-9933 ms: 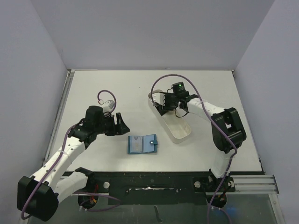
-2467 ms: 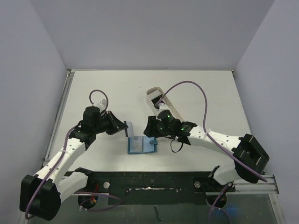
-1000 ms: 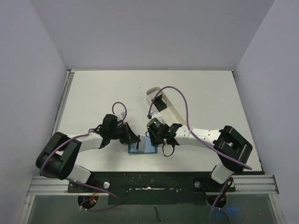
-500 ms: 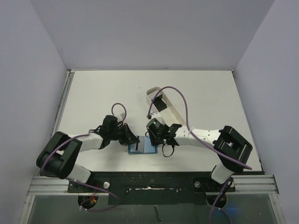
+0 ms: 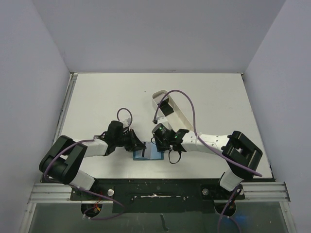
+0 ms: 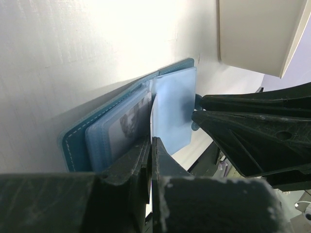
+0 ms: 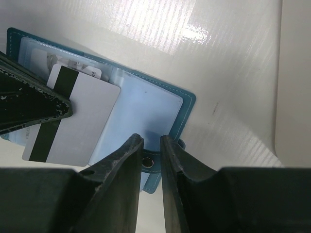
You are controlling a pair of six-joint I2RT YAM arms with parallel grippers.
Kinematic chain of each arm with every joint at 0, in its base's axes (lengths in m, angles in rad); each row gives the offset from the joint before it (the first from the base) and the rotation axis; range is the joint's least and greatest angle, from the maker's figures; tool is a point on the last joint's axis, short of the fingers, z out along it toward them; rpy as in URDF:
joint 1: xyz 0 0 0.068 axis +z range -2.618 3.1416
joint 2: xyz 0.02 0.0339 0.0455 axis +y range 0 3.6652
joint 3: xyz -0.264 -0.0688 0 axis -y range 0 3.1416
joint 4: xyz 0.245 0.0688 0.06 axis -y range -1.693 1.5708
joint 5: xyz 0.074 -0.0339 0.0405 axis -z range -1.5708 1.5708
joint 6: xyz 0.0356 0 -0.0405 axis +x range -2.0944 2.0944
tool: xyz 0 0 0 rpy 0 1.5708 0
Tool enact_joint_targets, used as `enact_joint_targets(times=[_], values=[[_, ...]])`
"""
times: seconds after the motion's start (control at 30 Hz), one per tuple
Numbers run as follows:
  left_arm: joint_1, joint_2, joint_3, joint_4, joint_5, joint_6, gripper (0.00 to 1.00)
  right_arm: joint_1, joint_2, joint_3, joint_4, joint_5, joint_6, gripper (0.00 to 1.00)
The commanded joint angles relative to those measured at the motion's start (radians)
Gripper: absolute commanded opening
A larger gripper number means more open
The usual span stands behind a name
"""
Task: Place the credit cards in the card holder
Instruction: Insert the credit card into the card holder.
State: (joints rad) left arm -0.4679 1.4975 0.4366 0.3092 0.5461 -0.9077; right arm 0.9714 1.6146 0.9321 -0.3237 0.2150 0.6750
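White desk [image 5: 97, 97]: open teal card holder [image 5: 148, 154] near front edge; left end effector [image 5: 140, 144] and right end effector [image 5: 156, 143] meeting over it; long white tray [image 5: 182, 116] behind.

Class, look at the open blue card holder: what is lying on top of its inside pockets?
A white card with a black stripe lies slanted over the card holder, pinched by the left gripper. Under it, a printed card shows through a clear pocket. Anything deeper is covered.
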Motion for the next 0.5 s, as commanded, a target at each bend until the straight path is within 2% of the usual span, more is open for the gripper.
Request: enact_joint_targets(times=[0.0,0.47], values=[[-0.012,0.013,-0.004,0.060,-0.033,0.000,0.00,0.015,-0.027,0.000,0.012,0.034,0.017,0.23],[-0.030,0.034,-0.001,0.080,-0.074,-0.015,0.00,0.024,-0.054,-0.035,0.012,0.046,0.045,0.23]])
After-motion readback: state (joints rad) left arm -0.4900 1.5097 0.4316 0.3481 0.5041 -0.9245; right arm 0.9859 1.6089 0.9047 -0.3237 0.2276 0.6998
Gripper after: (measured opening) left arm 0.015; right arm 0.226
